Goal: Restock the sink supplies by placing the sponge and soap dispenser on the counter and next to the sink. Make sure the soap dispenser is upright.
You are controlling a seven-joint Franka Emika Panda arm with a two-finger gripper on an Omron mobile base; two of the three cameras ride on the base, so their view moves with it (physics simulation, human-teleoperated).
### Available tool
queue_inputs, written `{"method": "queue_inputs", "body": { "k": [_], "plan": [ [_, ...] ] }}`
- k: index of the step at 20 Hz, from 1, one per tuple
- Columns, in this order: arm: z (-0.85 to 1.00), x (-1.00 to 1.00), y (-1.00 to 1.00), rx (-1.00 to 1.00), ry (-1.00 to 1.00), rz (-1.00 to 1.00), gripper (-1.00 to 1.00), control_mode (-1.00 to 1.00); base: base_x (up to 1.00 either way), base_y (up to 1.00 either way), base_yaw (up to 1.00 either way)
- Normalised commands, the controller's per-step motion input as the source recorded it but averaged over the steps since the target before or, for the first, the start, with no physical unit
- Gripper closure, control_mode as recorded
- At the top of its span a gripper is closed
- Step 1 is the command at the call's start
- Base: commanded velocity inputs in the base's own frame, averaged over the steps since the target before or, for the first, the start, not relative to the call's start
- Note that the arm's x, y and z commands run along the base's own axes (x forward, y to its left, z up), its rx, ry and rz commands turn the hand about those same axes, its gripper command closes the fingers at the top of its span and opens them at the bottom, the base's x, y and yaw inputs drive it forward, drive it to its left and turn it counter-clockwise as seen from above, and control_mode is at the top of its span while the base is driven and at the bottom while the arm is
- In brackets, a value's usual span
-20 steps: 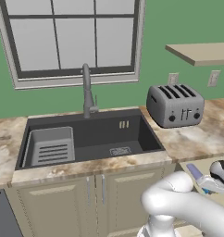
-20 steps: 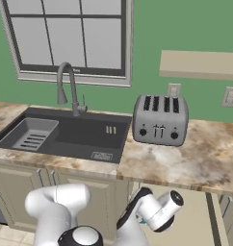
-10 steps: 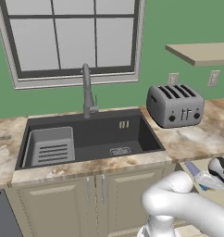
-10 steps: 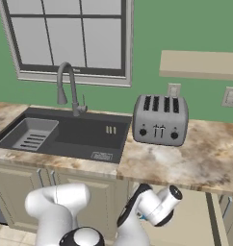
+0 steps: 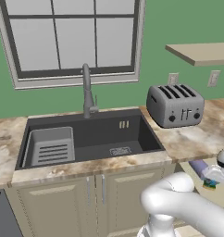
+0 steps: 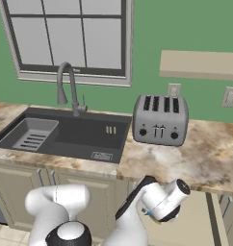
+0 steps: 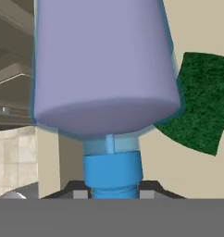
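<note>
**Kitchen sink run, soap bottle in the claw**

Green wall with a large window point(image 5: 72, 39) behind a marbled stone counter point(image 5: 197, 136) on cream cabinet doors point(image 5: 53, 201). Tan wall shelf point(image 5: 202, 52) at upper right.

Sink point(image 5: 93, 139): dark grey basin set in the counter, grey rack insert point(image 5: 50, 146) in its left half, tall grey faucet point(image 5: 87, 90) at its far edge.

Toaster point(image 5: 175, 105): silver, four slots, on the counter just right of the sink.

Soap bottle point(image 7: 102, 65): lavender body, blue pump neck. Seen from the left base camera it lies low at the right, below counter level and in front of the cabinets, tilted rather than upright.

Gripper point(image 7: 113, 190): narrowed onto the blue neck of the soap bottle, one dark finger on each side.

Sponge point(image 7: 197, 99): dark green top facing up, lying on a pale tan surface just beside the bottle; a yellow and green edge of it shows under the bottle from the left base camera.
</note>
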Motion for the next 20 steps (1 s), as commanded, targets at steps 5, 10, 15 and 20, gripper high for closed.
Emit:
{"method": "queue_inputs", "body": {
  "k": [5,10,15,20],
  "plan": [
    [0.20,-0.65,-0.59,0.00,0.00,0.00,1.00,-1.00,0.00,0.00,0.00],
    [0.16,-0.84,-0.67,0.00,0.00,0.00,1.00,-1.00,0.00,0.00,0.00],
    [0.91,-0.60,-0.39,0.00,0.00,-0.01,1.00,-1.00,0.00,0.00,0.00],
    [1.00,-0.02,0.14,-0.08,0.00,0.00,1.00,-1.00,0.00,0.00,0.00]
  ]
}}
